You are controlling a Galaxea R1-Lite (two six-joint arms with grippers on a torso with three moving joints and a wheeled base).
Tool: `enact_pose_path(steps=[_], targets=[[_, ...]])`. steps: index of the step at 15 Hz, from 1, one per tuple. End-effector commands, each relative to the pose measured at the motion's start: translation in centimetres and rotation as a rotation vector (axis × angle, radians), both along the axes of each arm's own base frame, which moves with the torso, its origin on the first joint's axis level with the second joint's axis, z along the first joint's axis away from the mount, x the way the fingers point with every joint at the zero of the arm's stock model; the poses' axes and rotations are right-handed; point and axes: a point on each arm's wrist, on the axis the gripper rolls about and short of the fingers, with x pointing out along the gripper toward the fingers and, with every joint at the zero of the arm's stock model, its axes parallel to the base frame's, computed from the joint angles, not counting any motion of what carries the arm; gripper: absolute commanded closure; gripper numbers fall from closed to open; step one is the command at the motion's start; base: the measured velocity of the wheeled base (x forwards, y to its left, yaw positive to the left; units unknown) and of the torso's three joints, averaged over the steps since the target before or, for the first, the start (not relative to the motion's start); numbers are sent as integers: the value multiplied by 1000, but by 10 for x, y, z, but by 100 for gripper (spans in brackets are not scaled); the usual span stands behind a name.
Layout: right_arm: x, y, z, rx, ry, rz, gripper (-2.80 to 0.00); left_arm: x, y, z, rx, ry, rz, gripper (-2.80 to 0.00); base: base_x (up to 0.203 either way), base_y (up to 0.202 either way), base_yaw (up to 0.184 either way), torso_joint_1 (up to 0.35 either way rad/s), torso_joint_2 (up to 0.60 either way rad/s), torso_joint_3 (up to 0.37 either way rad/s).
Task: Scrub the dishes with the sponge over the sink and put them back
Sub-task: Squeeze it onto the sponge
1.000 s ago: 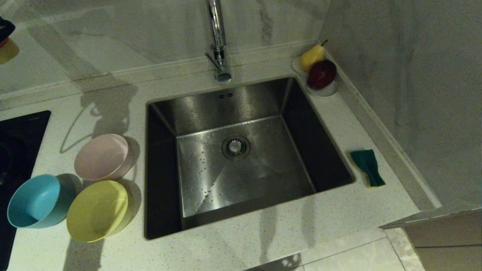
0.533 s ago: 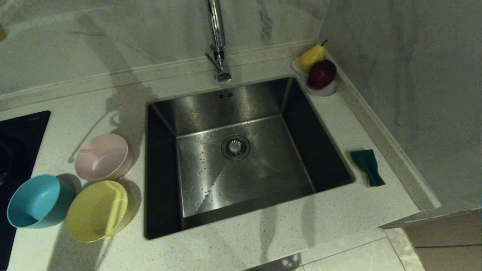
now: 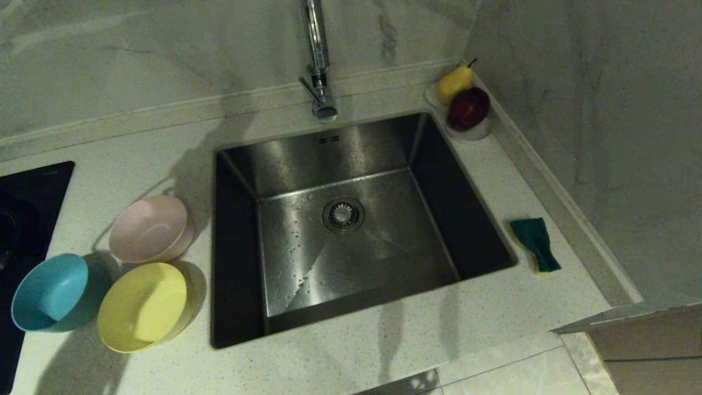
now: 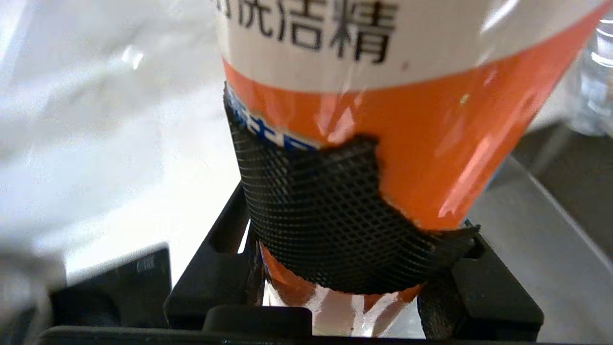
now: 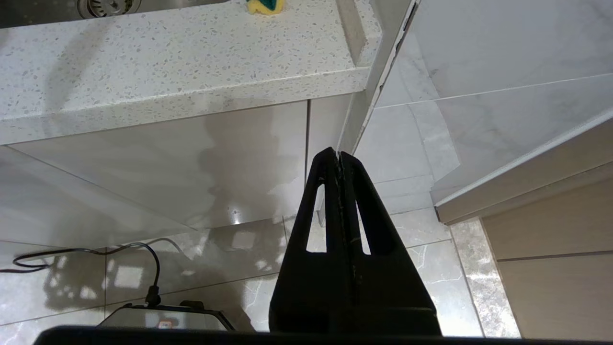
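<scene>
Three dishes stand on the counter left of the sink (image 3: pixel 307 159): a pink bowl (image 3: pixel 148 229), a yellow bowl (image 3: pixel 142 306) and a blue bowl (image 3: pixel 49 292). The green sponge (image 3: pixel 536 243) lies on the counter right of the sink, its yellow edge showing in the right wrist view (image 5: pixel 265 5). My left gripper (image 4: pixel 357 215) is outside the head view and shut on an orange and white detergent bottle (image 4: pixel 421 129) wrapped in black mesh. My right gripper (image 5: pixel 339 154) hangs shut and empty out past the counter's front edge.
A chrome tap (image 3: pixel 318 60) rises behind the sink. A white dish (image 3: pixel 476 131) with a pear and a red apple sits in the back right corner by the wall. A black cooktop (image 3: pixel 33 186) lies at the far left.
The dark tip of my left arm at the head view's far left edge has gone out of view. Its shadow on the counter has shifted towards the sink. Bowls and sponge have not moved.
</scene>
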Motion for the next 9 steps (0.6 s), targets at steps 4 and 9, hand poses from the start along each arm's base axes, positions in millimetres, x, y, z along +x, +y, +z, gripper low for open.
enact_pose_path(steps=[4,9], targets=[[0,0,0,0,1,0,0,-2,-10,-5,198,-6,-67,0,0,0,0,0,0,0],[0,0,0,0,-1,0,0,15,-29,24,322,-71,-101,0,0,0,0,0,0,0]])
